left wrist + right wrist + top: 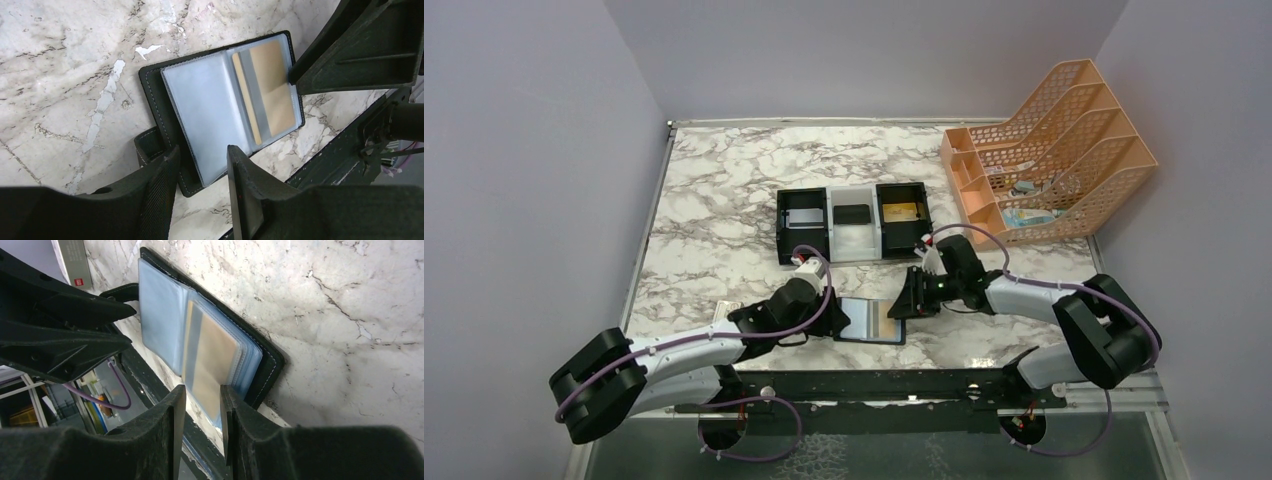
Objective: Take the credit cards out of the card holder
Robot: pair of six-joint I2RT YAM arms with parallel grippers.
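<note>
Left gripper (202, 152), jaws partly apart, straddles a corner on the empty-sleeve side of the card holder (200, 115), which lies open and flat on the marble table (65, 75) close to the front edge, between the two arms. Right gripper (202, 390), jaws narrow, sits astride the outer edge of the clear sleeve on the opposite side; whether it actually pinches the plastic cannot be told. A gold-tan card (272, 95) with a grey stripe shows through that sleeve, fully seated. The step in hand appears to be pinning the holder so the card can be drawn out. Done well, the left jaws would clamp the black cover alone, leaving the sleeve mouth free. The right fingers would catch the card's edge rather than the plastic and pull straight along the pocket, so the holder does not slide.
</note>
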